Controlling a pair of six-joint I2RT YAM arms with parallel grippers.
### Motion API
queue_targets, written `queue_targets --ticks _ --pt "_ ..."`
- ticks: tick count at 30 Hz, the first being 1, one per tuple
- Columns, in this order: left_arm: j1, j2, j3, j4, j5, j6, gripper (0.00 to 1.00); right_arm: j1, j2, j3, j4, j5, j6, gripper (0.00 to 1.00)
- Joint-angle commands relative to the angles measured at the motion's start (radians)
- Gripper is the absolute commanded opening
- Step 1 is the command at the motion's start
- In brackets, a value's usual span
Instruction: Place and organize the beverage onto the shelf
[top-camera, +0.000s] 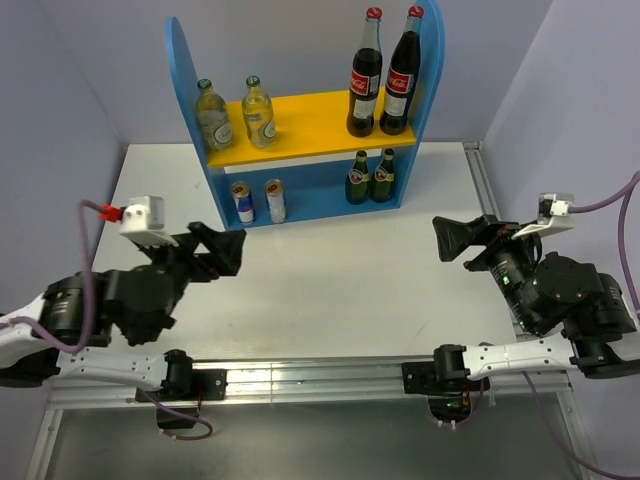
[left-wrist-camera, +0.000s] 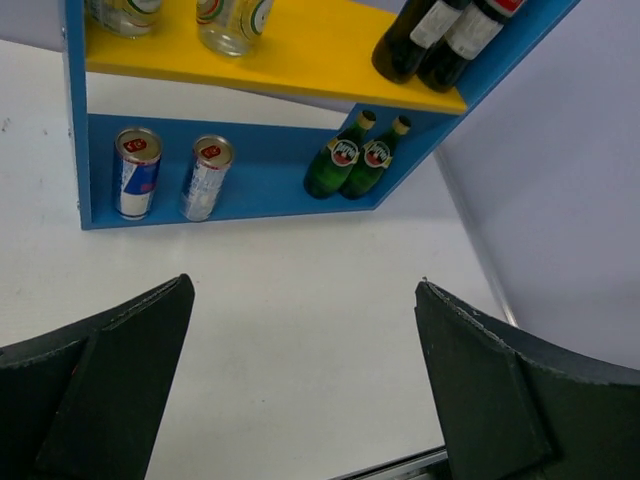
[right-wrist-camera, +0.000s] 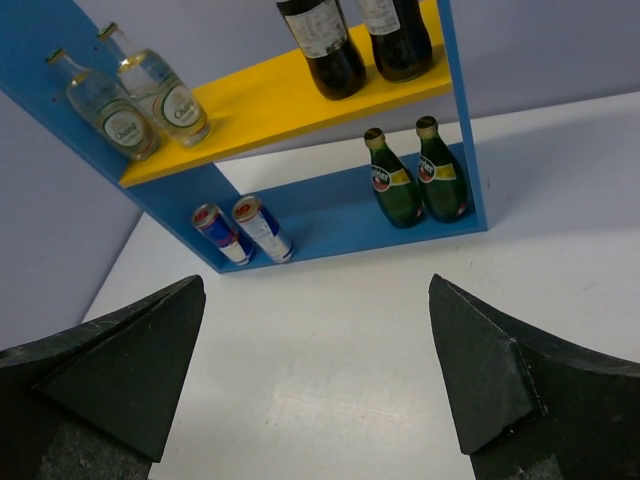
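The blue shelf (top-camera: 190, 80) with a yellow upper board (top-camera: 310, 110) stands at the back of the table. On the board, two clear bottles (top-camera: 213, 115) stand at the left and two cola bottles (top-camera: 365, 75) at the right. On the base, two blue-silver cans (top-camera: 241, 202) stand at the left and two green bottles (top-camera: 358, 178) at the right. My left gripper (top-camera: 225, 250) (left-wrist-camera: 302, 285) is open and empty, well in front of the cans (left-wrist-camera: 138, 172). My right gripper (top-camera: 455, 240) (right-wrist-camera: 316, 282) is open and empty, facing the shelf (right-wrist-camera: 330, 210) from the right.
White tabletop (top-camera: 340, 270) lies between both grippers and the shelf. Pale walls close in at the left, back and right. A metal rail (top-camera: 320, 375) runs along the near edge with both arm bases on it.
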Motion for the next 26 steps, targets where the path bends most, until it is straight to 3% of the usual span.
queue_targets --ticks 1,26 --pt "-0.006 -0.063 -0.027 0.137 -0.029 0.117 0.99 0.008 -0.015 -0.009 0.048 0.045 -0.066 1.0" --pt "-0.006 -0.021 -0.026 0.169 -0.091 0.171 0.99 0.008 -0.035 -0.06 0.16 0.077 -0.17 1.0"
